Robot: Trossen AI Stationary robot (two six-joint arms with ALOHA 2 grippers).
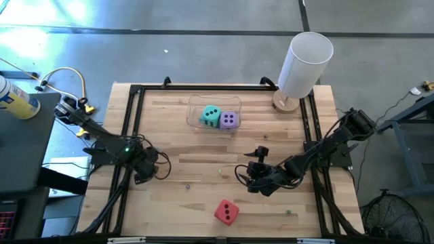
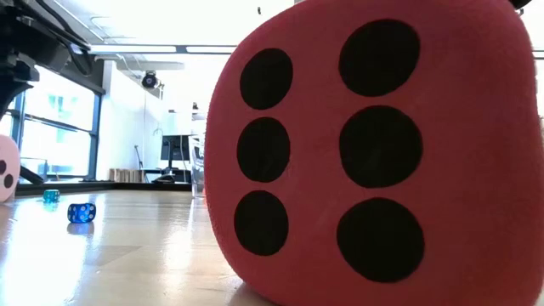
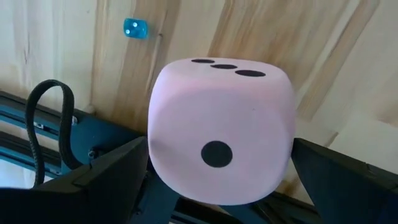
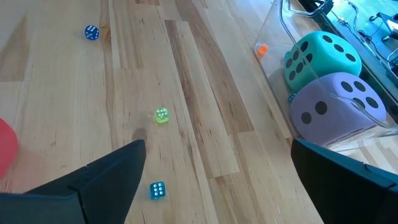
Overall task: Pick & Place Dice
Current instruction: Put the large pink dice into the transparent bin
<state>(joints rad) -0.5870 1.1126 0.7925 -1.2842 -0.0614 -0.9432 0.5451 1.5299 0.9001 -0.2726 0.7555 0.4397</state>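
Observation:
The pink die (image 3: 219,124) sits by the table's left edge frame, one-pip face up, hidden under my arm in the high view. My left gripper (image 1: 146,166) points down over it, open, one finger on each side. The red die (image 1: 226,212) rests on the table near the front edge and fills the low view (image 2: 374,144). The teal die (image 1: 211,116) and purple die (image 1: 229,120) lie in a clear container (image 1: 193,108). My right gripper (image 1: 247,173) hangs open over mid-table with nothing between its fingers. My left gripper comes from above, pointing down, and its fingers (image 3: 118,177) stand close beside two opposite sides of the pink die (image 3: 155,149). The die's walls show no dent. Whether the fingers touch it I cannot tell.
A tall white cylinder (image 1: 305,61) stands on a wooden base at the far right corner. Small translucent dice lie loose on the wood: a green one (image 4: 161,116) and blue ones (image 4: 157,190), (image 4: 91,32), (image 3: 135,28). Black frame rails (image 1: 132,122) run along the table's sides.

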